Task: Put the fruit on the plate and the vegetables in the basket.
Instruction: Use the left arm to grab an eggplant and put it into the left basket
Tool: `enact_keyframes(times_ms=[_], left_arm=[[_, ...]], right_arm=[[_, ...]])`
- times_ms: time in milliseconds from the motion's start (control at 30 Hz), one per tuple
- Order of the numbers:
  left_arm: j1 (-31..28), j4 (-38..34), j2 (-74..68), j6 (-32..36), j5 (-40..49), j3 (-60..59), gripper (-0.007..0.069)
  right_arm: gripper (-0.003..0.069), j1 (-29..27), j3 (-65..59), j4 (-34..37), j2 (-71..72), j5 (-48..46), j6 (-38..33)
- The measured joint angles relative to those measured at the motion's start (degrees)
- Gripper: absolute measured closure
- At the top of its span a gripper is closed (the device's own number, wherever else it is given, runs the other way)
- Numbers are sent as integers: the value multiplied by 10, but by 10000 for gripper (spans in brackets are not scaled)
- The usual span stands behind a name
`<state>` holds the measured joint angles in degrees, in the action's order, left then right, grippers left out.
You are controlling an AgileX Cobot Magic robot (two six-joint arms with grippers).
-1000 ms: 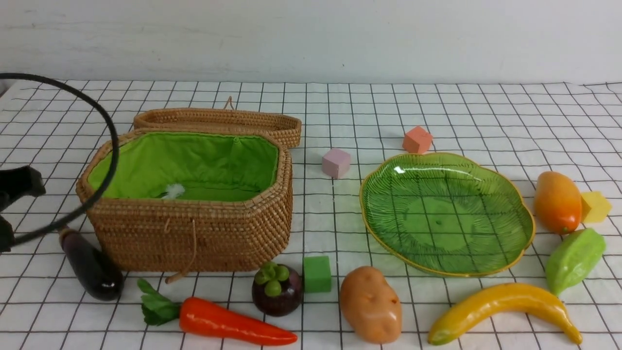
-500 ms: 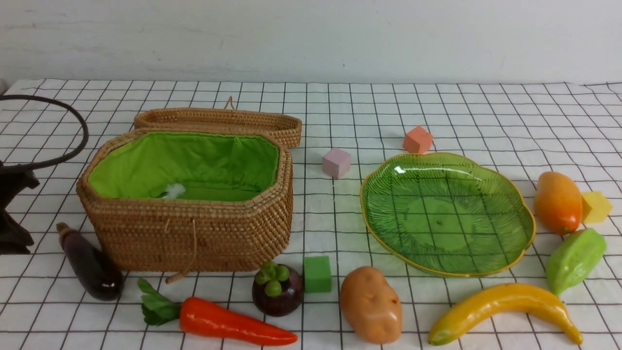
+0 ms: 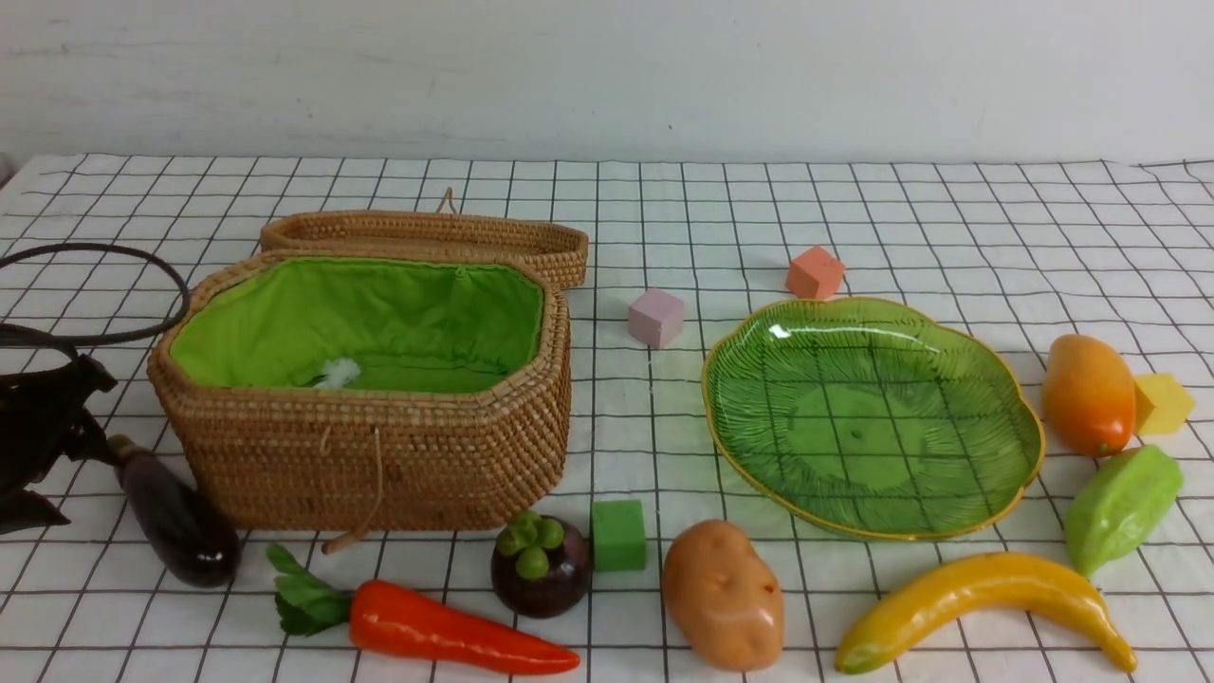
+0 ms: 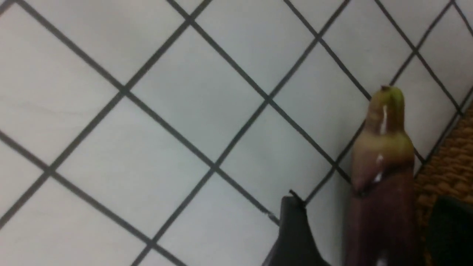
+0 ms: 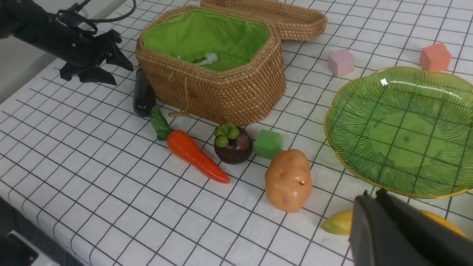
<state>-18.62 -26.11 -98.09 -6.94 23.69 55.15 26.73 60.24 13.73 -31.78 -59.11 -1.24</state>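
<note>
Step in hand, as I judged it: first vegetable pick, left arm on the eggplant [image 3: 175, 522]. Nothing was sorted yet. The basket [image 3: 379, 455] held no vegetables and the plate [image 3: 873, 417] no fruit.

On the worktop [image 3: 664, 209]:
- Eggplant on its side, just beside the basket's left end, stem pointing away from me.
- Carrot [image 3: 455, 634], potato [image 3: 723, 596] and mangosteen [image 3: 541, 569] along the near edge.
- Banana [image 3: 986, 593], gourd [image 3: 1122, 505] and mango [image 3: 1088, 394] near the plate's right side.

Left arm sat low at the left edge, reaching in toward the stem. Left fingers [image 4: 293, 236] were spread wide and still just short of the eggplant's neck. Nothing was gripped.

Right fingers [image 5: 399, 236] were closed and empty, held high, out of the front view.

Next move, my reading: bring the left fingers around the eggplant, close them, lift clear of the basket wall, carry over the rim and release. The skin was glossy and the neck tapered, so it could slip. I would bite further down the body.
</note>
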Motion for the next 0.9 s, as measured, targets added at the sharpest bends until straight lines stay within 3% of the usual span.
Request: enact_keyframes(times_ms=[400,900], left_arm=[[0,-140,-26,140,-24,18,168],[0,-158,-84,154,-49,37,167]], right_arm=[[641,0,0,24,0,13,0],[638,1,-6,36,0,14,0]])
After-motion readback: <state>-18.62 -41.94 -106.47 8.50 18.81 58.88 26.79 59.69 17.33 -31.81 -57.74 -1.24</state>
